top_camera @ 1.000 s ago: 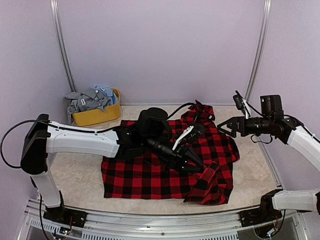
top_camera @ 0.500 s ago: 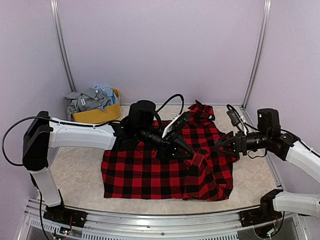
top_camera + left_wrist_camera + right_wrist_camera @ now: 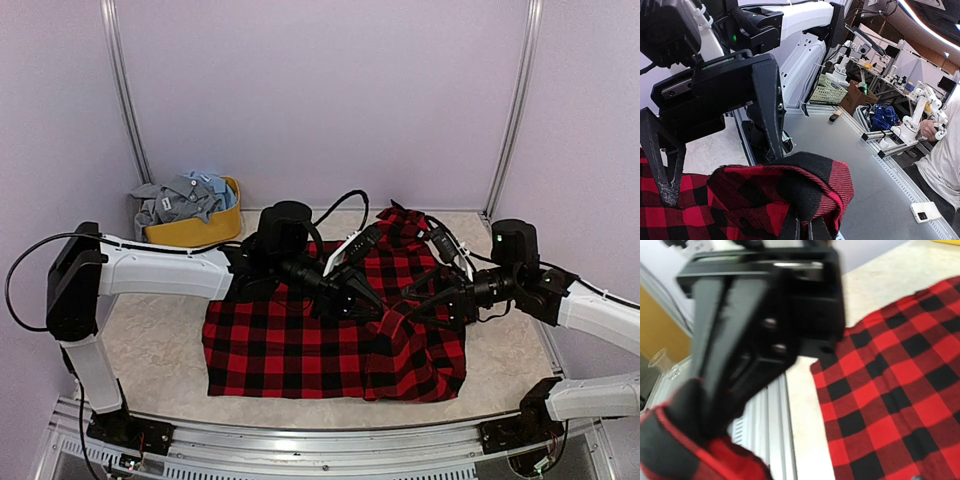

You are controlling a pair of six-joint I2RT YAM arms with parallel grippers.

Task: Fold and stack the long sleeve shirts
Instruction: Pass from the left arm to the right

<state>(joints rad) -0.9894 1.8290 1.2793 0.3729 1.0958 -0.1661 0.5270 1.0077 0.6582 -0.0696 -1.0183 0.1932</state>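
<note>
The left jaws are clamped together on a raised fold of the red-and-black flannel shirt, just right of the frame's centre. In the left wrist view the cloth bunches up over the closed tips at the bottom edge. The left arm reaches low and nearly level from the left side across the shirt.

The right jaws stand apart, one finger on each side of that same fold, as the left wrist view shows. The right arm stretches in from the right, its forearm reaching nearly level toward the middle. The right wrist view is blurred, showing little beyond dark gripper parts and checked cloth.

Half a second ago the right jaws were further right, clear of the fold. A second ago that arm was raised at the upper right, and the left jaws held the fold lower and further right.

The flannel lies spread on the tabletop. Grey and pale blue shirts sit heaped in a yellow tub at the upper left.
</note>
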